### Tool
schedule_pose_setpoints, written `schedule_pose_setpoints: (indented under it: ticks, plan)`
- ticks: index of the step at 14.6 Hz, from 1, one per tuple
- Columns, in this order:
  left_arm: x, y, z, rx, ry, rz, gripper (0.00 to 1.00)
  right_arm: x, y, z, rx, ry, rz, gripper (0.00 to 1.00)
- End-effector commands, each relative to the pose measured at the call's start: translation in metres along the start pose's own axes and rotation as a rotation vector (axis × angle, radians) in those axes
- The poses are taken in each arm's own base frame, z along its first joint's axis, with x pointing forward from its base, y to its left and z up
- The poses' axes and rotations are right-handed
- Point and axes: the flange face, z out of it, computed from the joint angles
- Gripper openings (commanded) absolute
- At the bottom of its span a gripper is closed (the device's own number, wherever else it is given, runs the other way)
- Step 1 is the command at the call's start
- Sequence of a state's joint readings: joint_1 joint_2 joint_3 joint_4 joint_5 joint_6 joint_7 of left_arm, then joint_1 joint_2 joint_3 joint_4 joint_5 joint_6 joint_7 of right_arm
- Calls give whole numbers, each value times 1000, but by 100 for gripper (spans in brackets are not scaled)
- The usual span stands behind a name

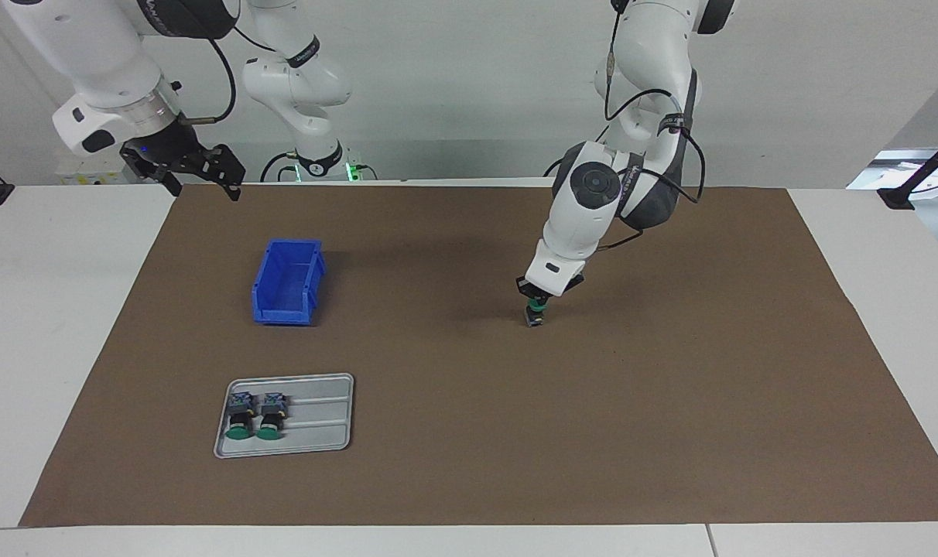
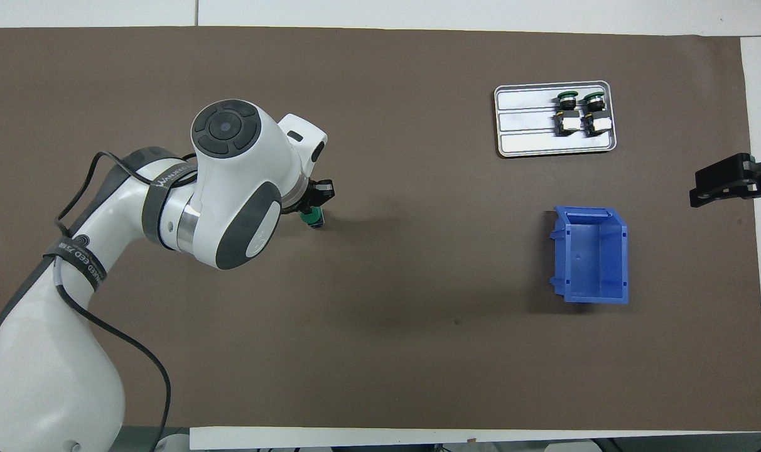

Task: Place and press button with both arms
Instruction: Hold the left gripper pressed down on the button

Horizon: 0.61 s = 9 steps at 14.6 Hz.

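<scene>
We think our left gripper is now pushing down on the green button standing on the brown mat, fingers too hidden to read, while our right gripper waits, and next comes lifting straight off.
</scene>
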<state>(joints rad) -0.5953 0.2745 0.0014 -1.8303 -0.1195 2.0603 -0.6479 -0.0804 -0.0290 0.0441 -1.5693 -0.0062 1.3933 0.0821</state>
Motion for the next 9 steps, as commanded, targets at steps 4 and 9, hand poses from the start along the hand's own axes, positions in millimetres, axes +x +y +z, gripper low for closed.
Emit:
schedule_pose_setpoints:
  ticks: [4, 9]
  plan:
    - [-3, 0, 19, -10, 19, -12, 1, -2, 1, 1, 20, 0, -22, 99]
    - [-10, 4, 33, -8, 21, 0, 1, -2, 1, 1, 20, 0, -22, 99]
